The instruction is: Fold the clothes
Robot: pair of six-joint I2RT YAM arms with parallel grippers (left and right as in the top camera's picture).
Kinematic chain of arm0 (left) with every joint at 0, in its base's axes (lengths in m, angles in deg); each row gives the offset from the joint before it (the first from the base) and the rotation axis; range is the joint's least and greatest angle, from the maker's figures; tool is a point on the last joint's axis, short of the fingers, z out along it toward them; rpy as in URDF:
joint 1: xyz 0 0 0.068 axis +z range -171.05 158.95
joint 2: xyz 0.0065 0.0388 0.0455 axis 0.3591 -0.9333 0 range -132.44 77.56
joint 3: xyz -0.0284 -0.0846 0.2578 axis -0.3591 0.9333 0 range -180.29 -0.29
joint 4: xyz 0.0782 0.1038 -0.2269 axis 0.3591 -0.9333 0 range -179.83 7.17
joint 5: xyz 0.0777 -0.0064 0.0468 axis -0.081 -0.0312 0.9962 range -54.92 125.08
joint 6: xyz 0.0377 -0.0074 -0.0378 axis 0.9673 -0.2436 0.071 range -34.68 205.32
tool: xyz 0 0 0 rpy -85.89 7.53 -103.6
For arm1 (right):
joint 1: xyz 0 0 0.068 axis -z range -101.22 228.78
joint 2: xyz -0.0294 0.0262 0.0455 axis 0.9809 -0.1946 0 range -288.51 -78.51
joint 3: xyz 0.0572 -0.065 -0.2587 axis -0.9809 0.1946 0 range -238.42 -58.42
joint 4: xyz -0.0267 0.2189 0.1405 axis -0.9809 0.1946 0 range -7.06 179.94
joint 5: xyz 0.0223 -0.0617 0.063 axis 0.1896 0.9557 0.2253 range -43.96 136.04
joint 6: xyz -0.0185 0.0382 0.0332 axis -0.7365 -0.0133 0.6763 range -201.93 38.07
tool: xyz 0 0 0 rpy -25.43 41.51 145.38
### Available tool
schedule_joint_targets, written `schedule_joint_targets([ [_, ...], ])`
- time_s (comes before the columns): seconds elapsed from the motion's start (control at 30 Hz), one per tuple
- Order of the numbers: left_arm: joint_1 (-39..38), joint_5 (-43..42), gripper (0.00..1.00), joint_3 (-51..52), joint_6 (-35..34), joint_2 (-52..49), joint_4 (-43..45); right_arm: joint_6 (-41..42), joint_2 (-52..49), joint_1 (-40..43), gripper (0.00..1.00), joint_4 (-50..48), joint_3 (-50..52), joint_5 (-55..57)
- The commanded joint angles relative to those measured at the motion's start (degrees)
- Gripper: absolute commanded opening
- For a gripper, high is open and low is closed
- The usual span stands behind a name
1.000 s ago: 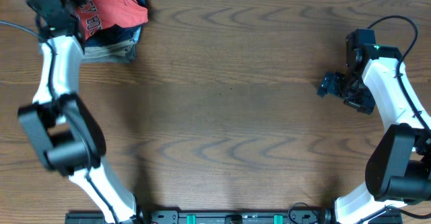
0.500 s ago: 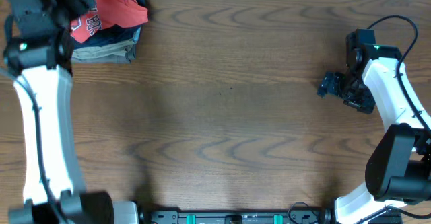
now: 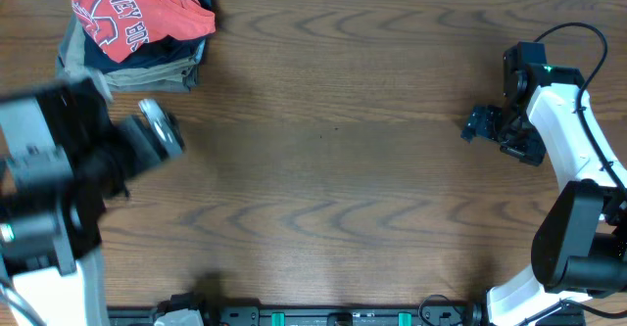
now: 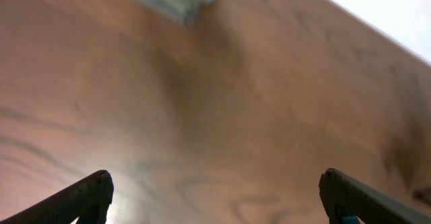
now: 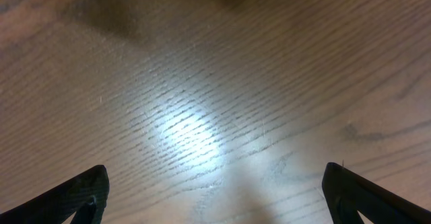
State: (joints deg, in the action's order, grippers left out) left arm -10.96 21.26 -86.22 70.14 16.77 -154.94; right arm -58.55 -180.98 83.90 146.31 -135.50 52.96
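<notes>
- Wood-grain table (image 3: 333,169) fills every view and is bare across its middle. The coral-red T-shirt (image 3: 132,13) lies at the far-left corner, on top of folded navy garments (image 3: 157,56) and a khaki garment (image 3: 157,75).
- The left gripper (image 4: 215,197) hangs over bare wood, fingers spread wide and holding nothing. The right gripper (image 5: 215,194) likewise gapes empty, well apart from the T-shirt.
- With the T-shirt lying compact on the other garments, folding looks done. The next move probably calls only for drawing both grippers clear, or for squaring a loose edge.
- The frame cuts off the T-shirt's far edge. The left arm (image 3: 59,199) is motion-blurred overhead, and the garments are only a smear in the left wrist view.
</notes>
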Motion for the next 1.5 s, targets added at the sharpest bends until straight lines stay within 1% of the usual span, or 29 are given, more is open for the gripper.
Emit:
schedule_joint_targets([
  [0.0, -1.4, -3.9, 0.98, 5.5, 0.0, 6.5, -2.3, -0.7, -0.1, 0.2, 0.99, 0.1, 0.0, 0.1],
  [0.1, -1.7, -5.2, 0.98, 8.9, -0.2, 11.6, -7.6, -0.7, -0.1, 0.2, 0.99, 0.1, 0.0, 0.1],
  [0.23, -1.7, -5.0, 0.98, 9.4, -1.0, 15.1, -15.7, -0.7, -0.1, 0.2, 0.99, 0.1, 0.0, 0.1],
  [0.33, -1.7, -5.0, 0.98, 9.4, -1.0, 16.5, -18.7, -0.7, -0.1, 0.2, 0.99, 0.1, 0.0, 0.1],
  [0.73, -1.7, -5.0, 0.98, 9.7, -1.0, 16.7, -18.8, -0.7, -0.1, 0.2, 0.99, 0.1, 0.0, 0.2],
  [0.83, -1.7, -5.2, 0.98, 10.6, -2.4, 16.9, -18.0, -0.7, -0.1, 0.2, 0.99, 0.1, 0.0, 0.1],
  [0.97, -3.2, -5.2, 0.98, 14.6, -2.3, 19.2, -11.0, -0.7, -0.1, 0.2, 0.99, 0.1, 0.0, 0.1],
  [1.07, -6.8, -5.2, 0.98, 21.0, -2.3, 23.7, -1.0, -0.7, -0.1, 0.2, 0.99, 0.1, 0.0, 0.1],
  [1.17, -11.3, -4.5, 0.98, 31.1, -1.0, 30.6, 13.4, -0.7, -0.1, 0.2, 0.99, 0.1, 0.0, 0.1],
  [1.3, -14.1, -4.6, 0.98, 44.9, -0.3, 40.5, 30.7, -0.7, -0.1, 0.2, 0.99, 0.1, 0.0, 0.1],
  [1.37, -14.0, -4.6, 0.98, 50.1, -0.3, 45.3, 34.6, -0.7, -0.1, 0.2, 0.99, 0.1, 0.0, 0.1],
  [1.47, -14.0, -4.5, 0.98, 54.9, -0.3, 50.4, 35.3, -0.7, -0.1, 0.2, 0.99, 0.1, 0.0, 0.1],
])
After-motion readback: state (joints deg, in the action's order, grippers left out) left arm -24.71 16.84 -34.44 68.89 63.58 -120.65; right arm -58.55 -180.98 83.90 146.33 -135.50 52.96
